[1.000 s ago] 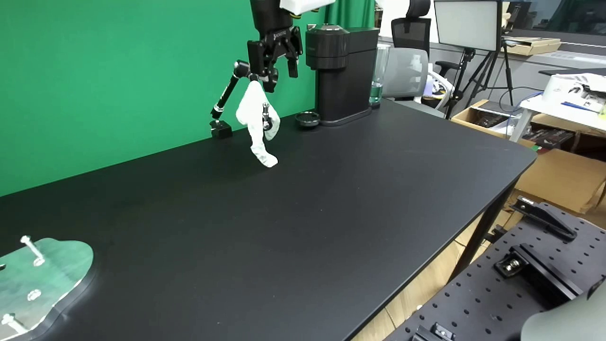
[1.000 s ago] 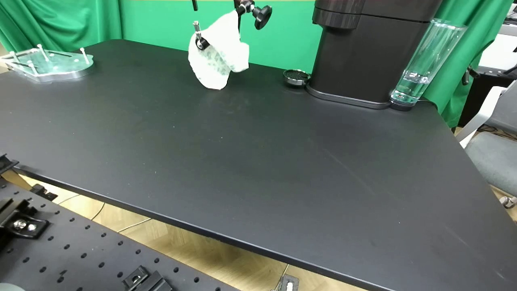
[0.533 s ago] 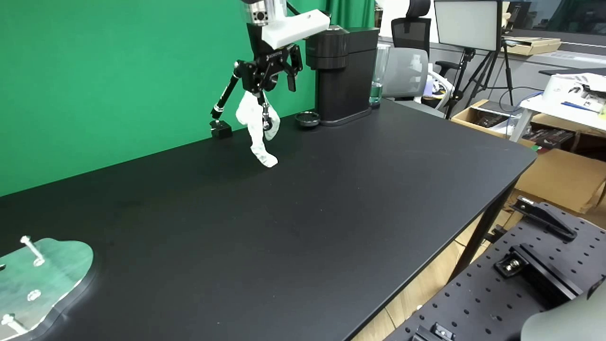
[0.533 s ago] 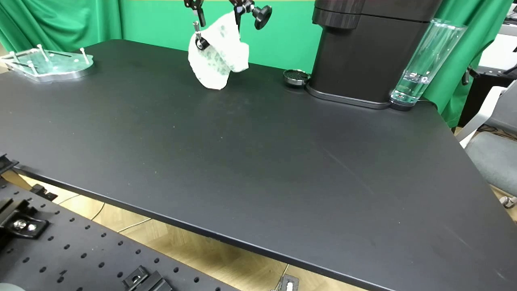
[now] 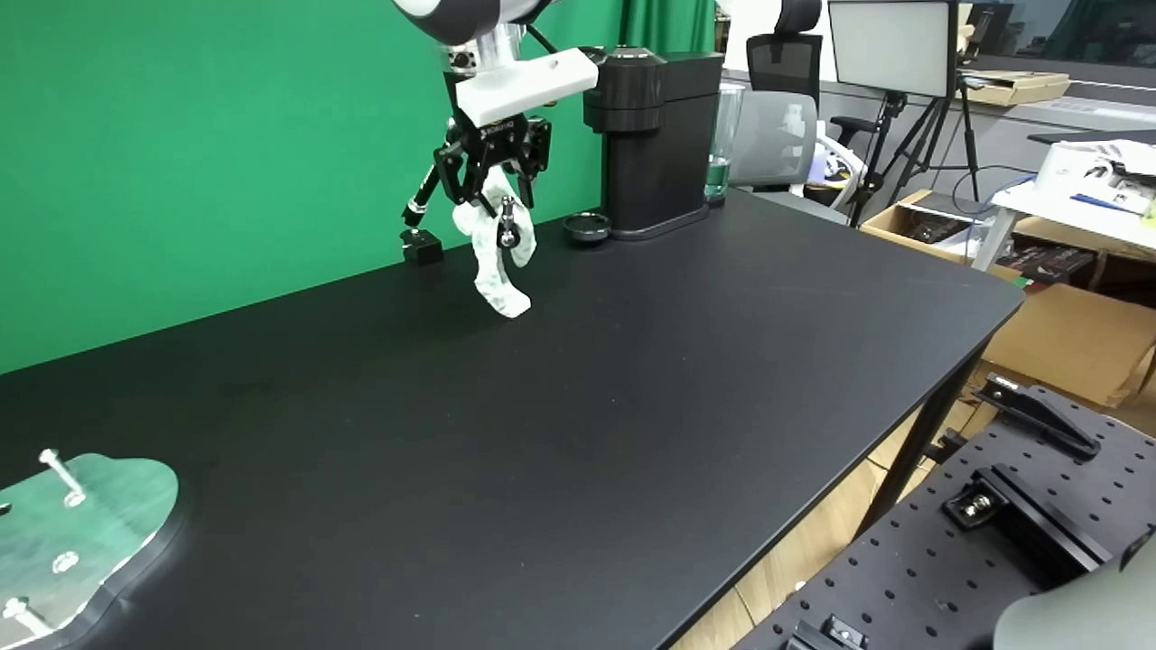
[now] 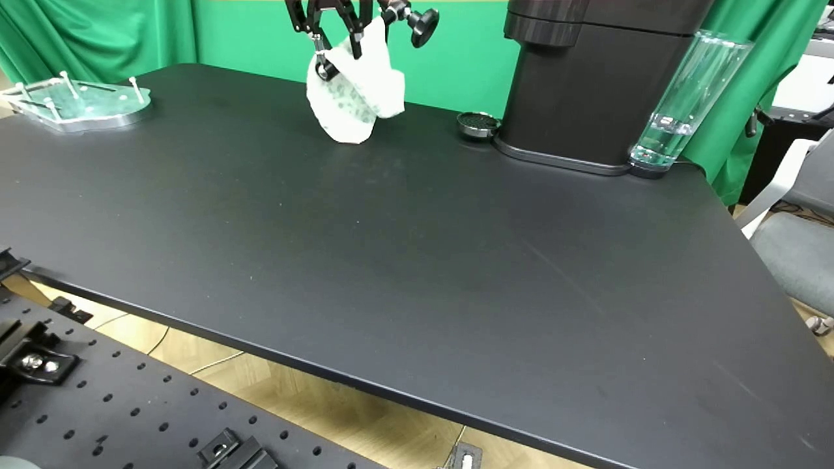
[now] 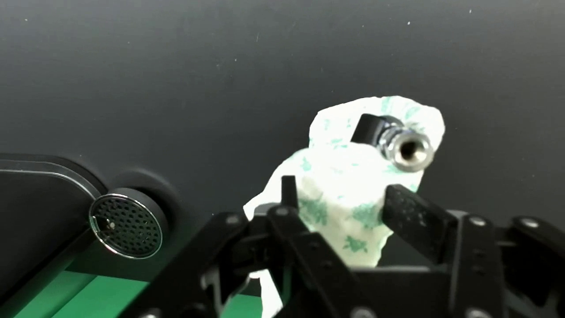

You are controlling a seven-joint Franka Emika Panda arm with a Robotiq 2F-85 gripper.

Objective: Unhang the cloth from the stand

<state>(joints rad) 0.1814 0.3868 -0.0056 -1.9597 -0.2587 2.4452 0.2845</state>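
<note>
desk: what hangs there?

field: a white cloth (image 6: pixel 355 98) with green print, draped over a black stand (image 5: pixel 425 188) above the worktop (image 5: pixel 587 406), its length falling downward. whether the lower tip touches down cannot be told.

desk: and the claw (image 7: pixel 342 185)?

field: just above, its fingers (image 7: pixel 415 218) spread, pinching nothing. in the wrist view the cloth's folded ridge shows between them and runs lengthwise through the gap, so closing should squeeze straight across it. with a single claw at work, there is no nearer side to choose. whether it touches the cloth is not clear.

desk: any snag?

field: the stand's metal peg (image 7: pixel 410 152) pokes out just beyond one finger; the lift will probably have to clear it.

desk: what has changed?

field: half a second ago the claw stood higher, near the top edge of an exterior view. now it has come down to the cloth's upper part, and the cloth has shifted slightly, perhaps brushed by a finger. it remains on the stand; the step in hand looks like lining up the grip.
</note>
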